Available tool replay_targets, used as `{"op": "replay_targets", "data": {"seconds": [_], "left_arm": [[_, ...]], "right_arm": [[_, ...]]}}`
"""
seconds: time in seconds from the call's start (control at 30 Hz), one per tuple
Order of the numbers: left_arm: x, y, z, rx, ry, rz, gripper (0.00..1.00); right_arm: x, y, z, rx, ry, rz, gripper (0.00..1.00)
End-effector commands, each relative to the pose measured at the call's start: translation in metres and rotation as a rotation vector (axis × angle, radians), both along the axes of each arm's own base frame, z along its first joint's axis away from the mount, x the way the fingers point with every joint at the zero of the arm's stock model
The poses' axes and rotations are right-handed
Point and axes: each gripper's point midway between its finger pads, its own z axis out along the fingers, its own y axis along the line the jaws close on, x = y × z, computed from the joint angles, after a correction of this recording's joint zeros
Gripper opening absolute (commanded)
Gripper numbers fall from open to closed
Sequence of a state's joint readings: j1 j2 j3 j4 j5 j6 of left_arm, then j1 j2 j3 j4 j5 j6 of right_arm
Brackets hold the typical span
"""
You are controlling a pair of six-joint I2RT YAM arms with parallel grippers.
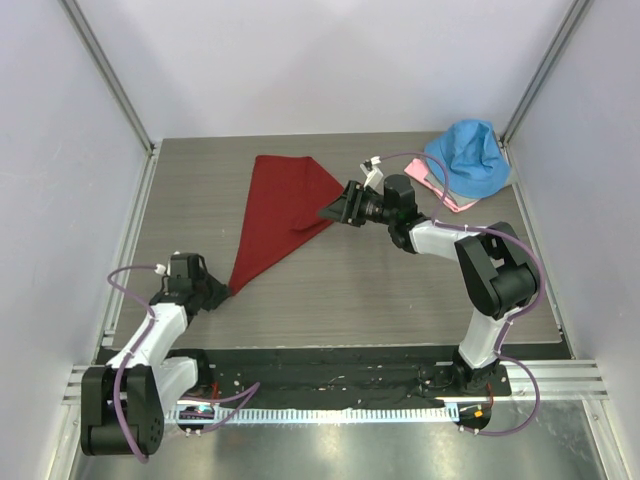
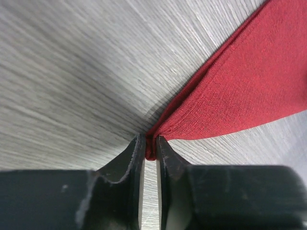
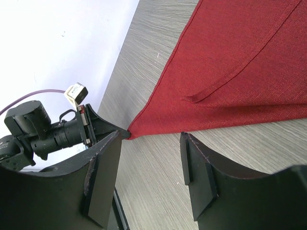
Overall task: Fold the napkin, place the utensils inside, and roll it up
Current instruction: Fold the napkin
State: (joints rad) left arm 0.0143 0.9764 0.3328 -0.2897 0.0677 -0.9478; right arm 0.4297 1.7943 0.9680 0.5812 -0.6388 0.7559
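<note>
- The left arm [image 1: 150,335] reaches across the grey wood-grain table [image 1: 380,300] to the near tip of the napkin [image 1: 283,205], at that cloth's lower left end.
- The left fingers [image 2: 130,165] are drawn almost together. They pinch the very point of the napkin's near tip, with only a thin slit left between them below the cloth. In the wrist view the red fabric fans up and to the right from that pinch in layered folds.
- The napkin, dark red and plain, lies flat on the table as a long triangle. Its broad end is far from the arms' bases and its narrow tip points toward the left arm. A hem line runs across its upper layer near the right-hand corner.
- The right fingers [image 3: 103,167] stand well apart at the napkin's right-hand corner and hold nothing. They hover clear of the cloth, while bare table shows between the pair.
- The right arm [image 1: 490,270] bends in from the napkin's right, its wrist turned toward the cloth.
- A bright blue cloth [image 1: 468,158] sits bunched well to the right of the napkin, at the far corner of the table.
- A pale pink cloth [image 1: 447,195] pokes out from under the blue one on the side nearer the napkin.
</note>
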Motion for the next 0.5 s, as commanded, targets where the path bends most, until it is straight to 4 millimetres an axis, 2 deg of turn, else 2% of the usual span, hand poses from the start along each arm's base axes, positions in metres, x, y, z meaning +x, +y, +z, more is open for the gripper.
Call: {"op": "replay_targets", "data": {"seconds": [0.0, 0.07, 0.13, 0.23, 0.3, 0.33, 0.47], "left_arm": [[0.004, -0.002, -0.001, 0.036, 0.002, -0.086, 0.10], [0.009, -0.003, 0.002, 0.046, 0.004, -0.127, 0.00], [0.011, -0.004, 0.002, 0.056, 0.007, -0.158, 0.00], [0.019, -0.003, 0.014, 0.070, -0.022, -0.175, 0.00], [0.026, -0.001, 0.024, 0.090, -0.053, -0.183, 0.00], [0.025, -0.001, 0.028, 0.094, -0.054, -0.188, 0.00], [0.035, 0.000, 0.053, 0.123, -0.107, -0.222, 0.00]], "right_arm": [[0.004, 0.000, 0.003, 0.000, -0.046, 0.009, 0.60], [0.004, 0.000, 0.001, -0.001, -0.044, 0.010, 0.60], [0.004, 0.001, -0.001, -0.003, -0.039, 0.012, 0.60], [0.004, 0.001, -0.005, -0.023, -0.046, 0.019, 0.60], [0.000, 0.004, -0.011, -0.063, -0.046, 0.044, 0.59], [-0.003, 0.011, -0.006, -0.078, -0.067, 0.060, 0.59], [-0.011, 0.020, -0.012, -0.177, -0.118, 0.083, 0.59]]}}
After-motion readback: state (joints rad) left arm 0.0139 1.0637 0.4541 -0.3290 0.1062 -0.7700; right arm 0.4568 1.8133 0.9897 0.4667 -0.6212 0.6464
